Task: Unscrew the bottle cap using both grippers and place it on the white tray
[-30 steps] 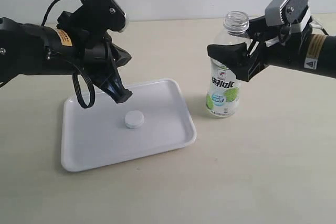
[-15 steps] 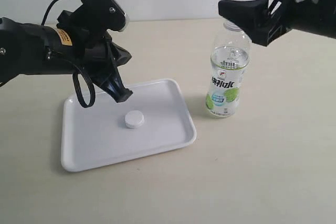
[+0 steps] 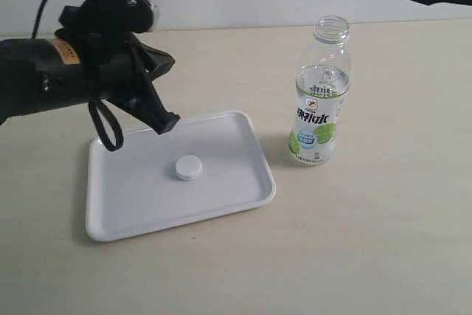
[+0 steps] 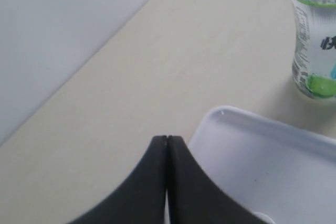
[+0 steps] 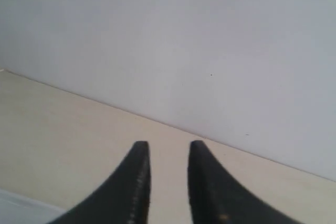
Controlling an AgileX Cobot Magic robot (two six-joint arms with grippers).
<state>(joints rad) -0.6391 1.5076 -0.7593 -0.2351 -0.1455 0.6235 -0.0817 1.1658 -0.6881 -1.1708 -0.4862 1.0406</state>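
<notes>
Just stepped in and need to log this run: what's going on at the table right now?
The bottle cap is off and lies on the white tray. The bottle stands open and upright on the table beside the tray, with nothing holding it. The left gripper hangs shut and empty near the tray's far edge, clear of the cap. The right gripper is open, empty and raised well away from the bottle.

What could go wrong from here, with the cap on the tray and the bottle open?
The bottle stands uncapped and unheld beside the tray; a bump could tip it, perhaps spilling. The left gripper hangs shut well above the tray's far edge, clear of the cap; a low sweep might knock the cap off.
</notes>
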